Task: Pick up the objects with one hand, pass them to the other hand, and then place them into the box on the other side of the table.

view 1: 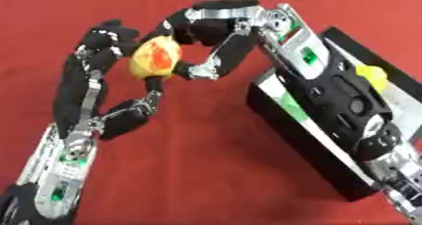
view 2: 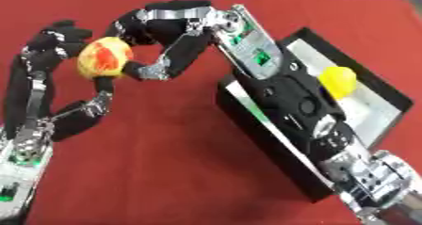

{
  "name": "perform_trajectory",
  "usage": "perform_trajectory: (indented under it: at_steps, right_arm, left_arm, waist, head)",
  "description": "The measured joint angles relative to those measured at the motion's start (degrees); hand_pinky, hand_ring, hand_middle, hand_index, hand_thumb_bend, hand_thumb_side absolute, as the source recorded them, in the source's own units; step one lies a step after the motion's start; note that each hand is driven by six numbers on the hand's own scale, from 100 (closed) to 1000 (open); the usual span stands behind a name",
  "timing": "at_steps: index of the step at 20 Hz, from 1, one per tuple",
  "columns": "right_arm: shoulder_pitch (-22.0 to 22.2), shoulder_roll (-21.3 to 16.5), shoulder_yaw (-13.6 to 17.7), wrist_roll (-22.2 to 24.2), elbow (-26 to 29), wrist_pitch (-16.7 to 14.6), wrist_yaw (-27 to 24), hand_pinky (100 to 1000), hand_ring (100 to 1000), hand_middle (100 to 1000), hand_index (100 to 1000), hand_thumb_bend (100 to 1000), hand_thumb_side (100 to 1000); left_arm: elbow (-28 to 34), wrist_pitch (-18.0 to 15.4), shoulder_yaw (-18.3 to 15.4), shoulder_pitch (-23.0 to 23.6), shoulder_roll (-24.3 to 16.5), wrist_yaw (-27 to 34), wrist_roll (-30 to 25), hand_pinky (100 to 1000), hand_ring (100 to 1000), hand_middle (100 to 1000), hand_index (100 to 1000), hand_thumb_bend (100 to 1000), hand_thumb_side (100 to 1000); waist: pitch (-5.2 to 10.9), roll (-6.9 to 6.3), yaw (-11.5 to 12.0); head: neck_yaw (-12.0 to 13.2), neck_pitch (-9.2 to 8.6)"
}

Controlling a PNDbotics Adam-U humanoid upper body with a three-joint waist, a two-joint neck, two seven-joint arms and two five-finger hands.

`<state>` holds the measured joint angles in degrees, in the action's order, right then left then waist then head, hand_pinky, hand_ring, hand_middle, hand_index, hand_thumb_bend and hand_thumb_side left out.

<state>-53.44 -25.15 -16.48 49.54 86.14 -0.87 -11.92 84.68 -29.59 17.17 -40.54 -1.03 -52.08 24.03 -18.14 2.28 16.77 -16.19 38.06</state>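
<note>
Nearest, low on the left: the left arm, coming up from the bottom corner over the red bench [view 1: 206,163]. Low on the right: the right arm, lying across a black box [view 2: 272,139] with a pale inside. Inside the box, just beside the right arm and well apart from all the fingers: a small yellow thing [view 2: 336,81], shape too soft to name.

Farther up, in the middle left: a round fruit [view 1: 155,57], yellow with an orange-red patch. Held up off the bench, right between the two hands. Left hand [view 1: 99,50] on the left side of the fruit, long black fingers [view 1: 111,33] reaching to its left side, thumb reaching up from below to touch its bottom. So, left fingertips and thumb pinching the fruit.

Right hand [view 2: 169,36] on the other side of the fruit, fingers bent and reaching down to it. Right fingertips [view 2: 152,71] touching or almost touching the fruit's right edge; hard to tell whether gripping it or just next to it.

Farthest back: the far edge of the red bench, with grey floor past it.
</note>
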Motion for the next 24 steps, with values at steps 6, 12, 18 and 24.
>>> perform_trajectory:
  at_steps: [6, 12, 18, 24]
  right_arm:
    - [0.1, -0.1, 0.5, -0.2, 0.1, 1.8, -1.6, 982, 983, 635, 684, 100, 100]
    - [0.6, -0.4, 0.7, -0.9, 0.4, 3.6, -2.0, 980, 982, 635, 685, 100, 100]
    - [1.0, -0.9, 1.6, -1.7, 0.5, 5.1, -3.2, 982, 984, 638, 687, 100, 100]
    - [1.7, -2.2, 3.0, -3.2, 1.1, 6.6, -5.1, 983, 985, 639, 687, 100, 100]
  left_arm:
    - [-0.6, 3.1, -0.1, 0.0, 0.1, -0.9, 0.2, 907, 777, 645, 856, 384, 322]
    - [-0.9, 6.0, -0.3, 0.3, 0.1, -1.5, 0.0, 908, 781, 652, 864, 486, 397]
    - [-1.3, 6.8, -0.4, 1.2, -0.5, -2.0, 0.1, 909, 783, 654, 865, 560, 471]
    - [-1.6, 6.9, -0.7, 2.4, -1.6, -2.3, 0.2, 907, 784, 655, 864, 586, 493]
  waist:
    - [0.00, 0.00, -0.3]
    - [0.00, 0.00, -0.9]
    - [0.02, 0.00, -1.6]
    - [0.09, -0.02, -2.8]
  head:
    - [-0.1, 0.01]
    - [-0.2, 0.04]
    - [-0.7, 0.11]
    - [-0.9, 0.64]
